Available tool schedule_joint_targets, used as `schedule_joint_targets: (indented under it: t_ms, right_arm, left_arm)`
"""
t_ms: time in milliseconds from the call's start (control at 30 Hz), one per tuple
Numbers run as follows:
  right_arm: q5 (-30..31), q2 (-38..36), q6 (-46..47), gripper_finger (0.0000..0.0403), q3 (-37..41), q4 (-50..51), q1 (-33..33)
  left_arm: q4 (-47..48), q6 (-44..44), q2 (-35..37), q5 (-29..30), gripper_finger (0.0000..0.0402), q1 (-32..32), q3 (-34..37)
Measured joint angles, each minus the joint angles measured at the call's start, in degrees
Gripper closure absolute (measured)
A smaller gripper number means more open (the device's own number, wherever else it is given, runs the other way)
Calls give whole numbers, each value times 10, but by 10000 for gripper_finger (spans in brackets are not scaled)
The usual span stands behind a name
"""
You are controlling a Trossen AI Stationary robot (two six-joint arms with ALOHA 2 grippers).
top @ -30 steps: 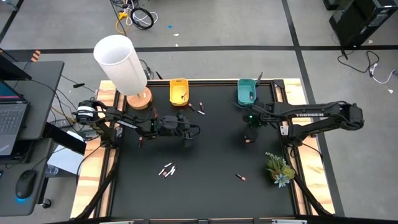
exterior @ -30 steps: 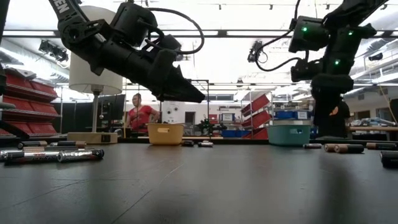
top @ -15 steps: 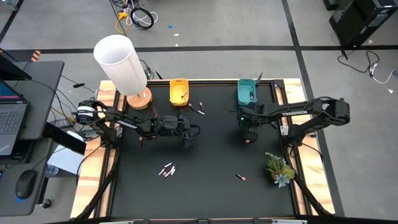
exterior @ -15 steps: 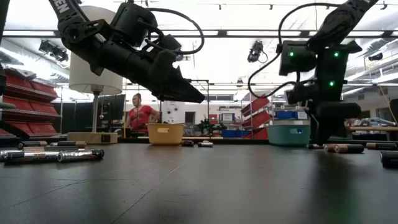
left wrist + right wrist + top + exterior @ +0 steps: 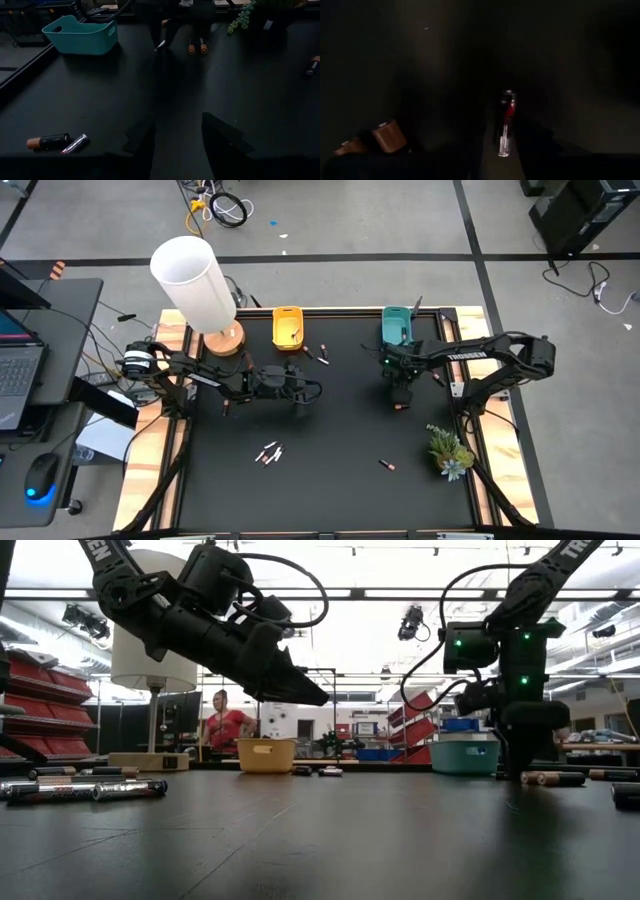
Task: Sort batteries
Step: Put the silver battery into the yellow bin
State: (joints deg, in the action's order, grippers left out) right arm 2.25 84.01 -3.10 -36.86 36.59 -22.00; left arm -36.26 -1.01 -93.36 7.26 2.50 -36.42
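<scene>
A: Left pincer (image 5: 303, 402) hung above the bench (image 5: 330, 440) mid-left, fingers parted, nothing in them. Idle, well apart from the pick.

B: And the right?

A: Right pincer (image 5: 400, 397) was down at the bench just in front of the teal bin (image 5: 396, 328). A battery (image 5: 504, 131) lay directly between its fingers, long axis running along the gap, pointing away from the wrist. Jaws partly open; couldn't tell whether they touched it.

B: Neighbours?

A: Two copper-ended batteries (image 5: 384, 136) just beside it. Right arm clearly nearer.
</scene>
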Motion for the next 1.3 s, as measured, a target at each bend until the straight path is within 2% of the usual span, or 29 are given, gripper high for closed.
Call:
schedule_joint_targets:
  t_ms: [267,467,633,833,967,1167,1300]
  right_arm:
    - [16,2,37,384,0,-5,20]
    - [29,-7,57,384,3,-14,44]
    - [11,-72,66,385,6,-33,46]
    - [17,-155,66,385,5,-33,40]
    - [12,-173,76,385,5,-70,37]
    - [-25,-127,80,385,1,-262,43]
    - [-35,-45,57,385,-66,-310,42]
  left_arm:
    - [-2,-1,0,0,240,0,0]
    - [-12,0,0,17,240,0,0]
    - [-15,1,0,26,240,0,0]
    - [-13,1,10,39,240,0,0]
    - [6,-1,41,49,240,0,0]
    - [74,-20,106,80,240,0,0]
    - [128,-22,150,115,240,-3,0]
